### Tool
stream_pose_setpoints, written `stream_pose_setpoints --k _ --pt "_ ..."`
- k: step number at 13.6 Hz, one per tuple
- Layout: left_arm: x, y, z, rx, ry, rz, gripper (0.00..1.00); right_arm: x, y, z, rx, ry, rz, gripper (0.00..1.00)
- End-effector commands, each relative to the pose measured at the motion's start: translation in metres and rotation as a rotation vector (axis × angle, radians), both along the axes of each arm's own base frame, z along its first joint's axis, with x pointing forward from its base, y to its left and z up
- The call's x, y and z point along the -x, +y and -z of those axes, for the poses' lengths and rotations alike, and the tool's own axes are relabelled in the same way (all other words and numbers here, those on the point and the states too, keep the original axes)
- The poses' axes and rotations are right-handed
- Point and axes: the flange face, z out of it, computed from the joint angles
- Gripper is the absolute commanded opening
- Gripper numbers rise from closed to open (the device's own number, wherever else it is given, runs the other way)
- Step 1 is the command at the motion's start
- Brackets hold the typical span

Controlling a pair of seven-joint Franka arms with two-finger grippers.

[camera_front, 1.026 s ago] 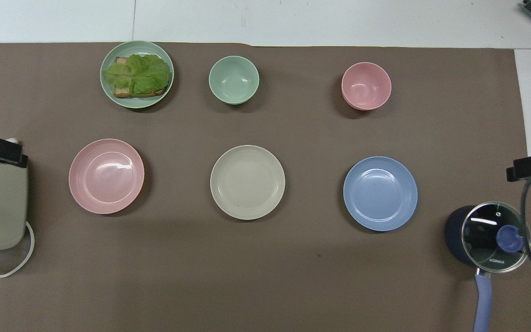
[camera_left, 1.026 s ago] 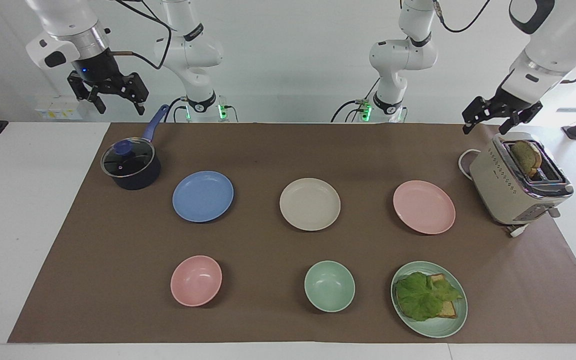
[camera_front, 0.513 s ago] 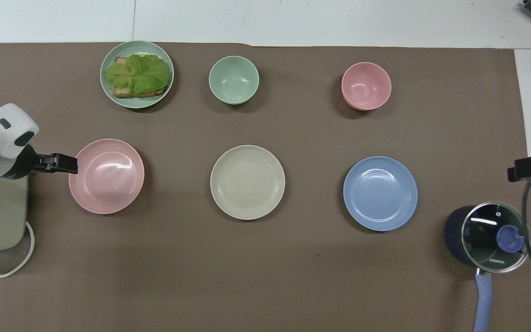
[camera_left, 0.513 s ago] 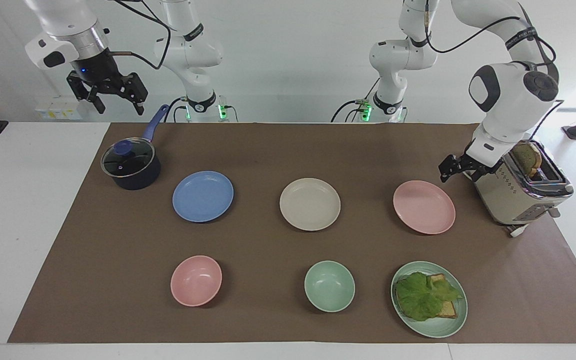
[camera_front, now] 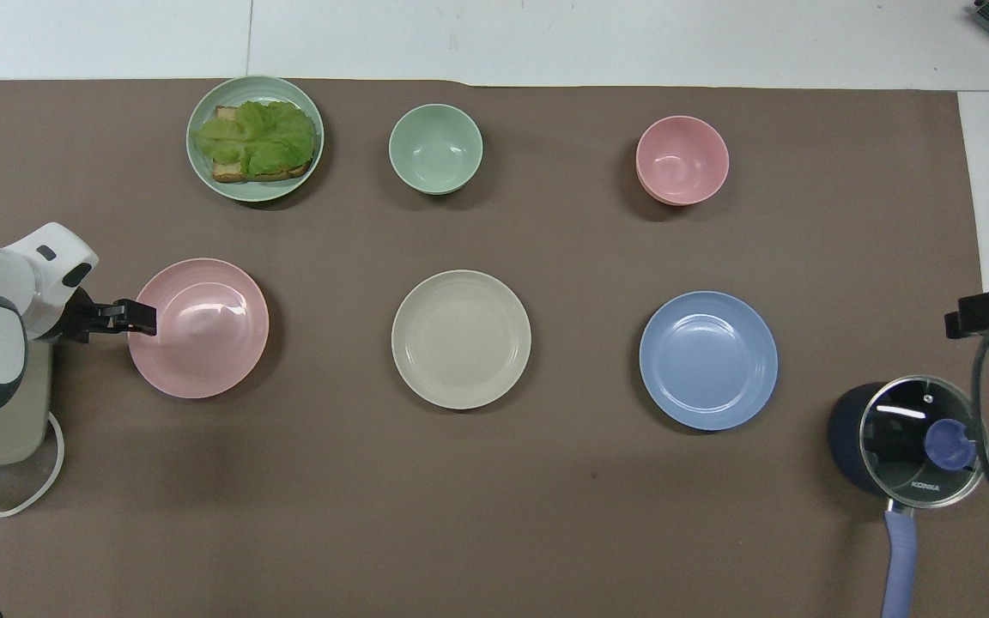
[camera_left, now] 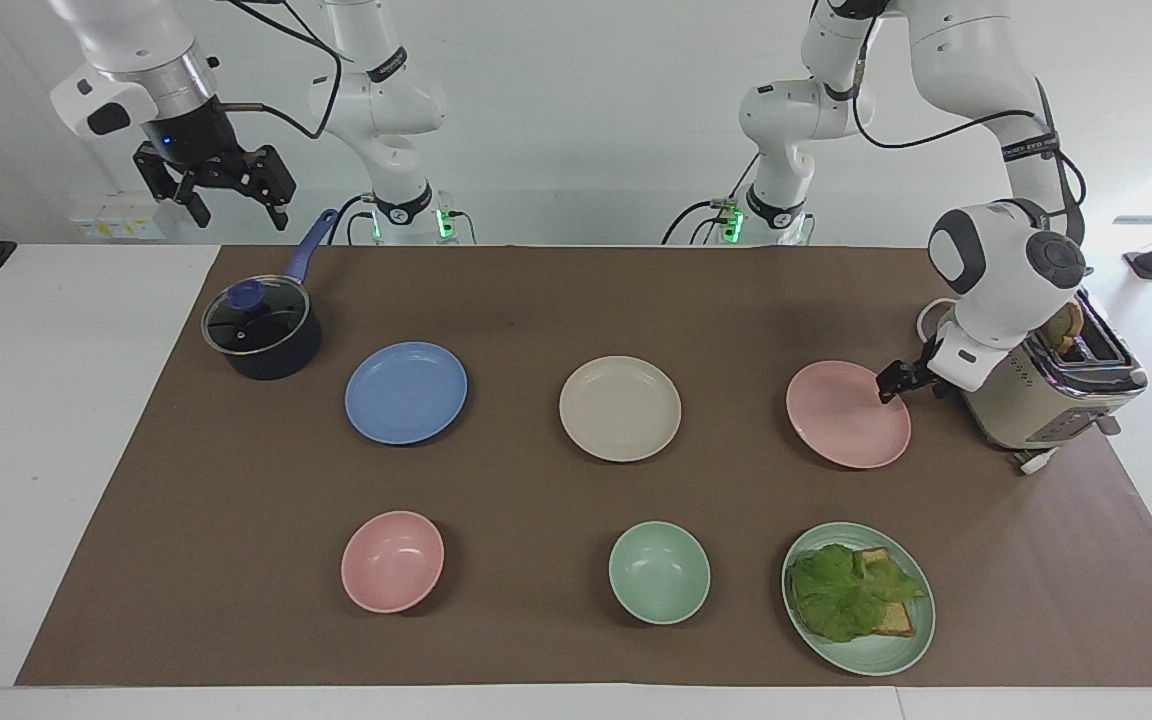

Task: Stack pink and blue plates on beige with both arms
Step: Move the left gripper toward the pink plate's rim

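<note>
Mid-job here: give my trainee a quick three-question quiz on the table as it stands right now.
1. True or false: the pink plate already lies on the beige plate.
2. Which end effector is at the pink plate's rim?
3. The right end effector hangs over: A) blue plate B) the table edge by the saucepan C) toaster

Key: 1 false; 2 the left end effector, open; 3 B.

Place: robot lab w/ a mock kitchen setup, as you see.
Lab signs: white arms w/ loose cables, bare white walls, brown mat [camera_left: 556, 300] over white table [camera_left: 56, 400].
Kitchen props: toaster [camera_left: 1036, 400], lidded saucepan [camera_left: 261, 335], plastic plates & bowls.
</note>
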Motion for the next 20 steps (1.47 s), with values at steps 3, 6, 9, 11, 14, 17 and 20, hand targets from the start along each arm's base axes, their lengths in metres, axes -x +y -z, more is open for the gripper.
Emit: stream_pose_setpoints --k 3,6,9,11,14,17,20 --pt "0.012 -0.003 0.018 -0.010 -0.016 0.005 0.83 0.009 -0.002 0.000 -0.010 0.009 0.010 1.00" --pt "0.015 -0.003 0.020 -0.007 0.010 0.014 0.00 0.010 -0.002 -0.001 -0.010 0.007 0.010 1.00" --pt "0.015 -0.001 0.017 -0.004 0.038 0.017 0.00 0.010 -0.002 -0.001 -0.010 0.007 0.010 1.00" --pt "0.009 -0.003 -0.007 0.007 0.096 0.048 0.00 0.010 -0.002 -0.001 -0.010 0.007 0.010 1.00" --pt "-0.006 -0.007 -0.071 0.049 0.170 0.055 0.00 0.010 -0.002 -0.001 -0.010 0.007 0.010 1.00" --pt "-0.008 -0.022 -0.105 0.188 0.179 0.009 0.00 0.010 -0.003 -0.001 -0.010 0.007 0.011 1.00" --pt "-0.006 -0.080 -0.105 0.267 0.186 0.002 0.00 0.010 -0.003 -0.001 -0.011 0.007 0.011 1.00"
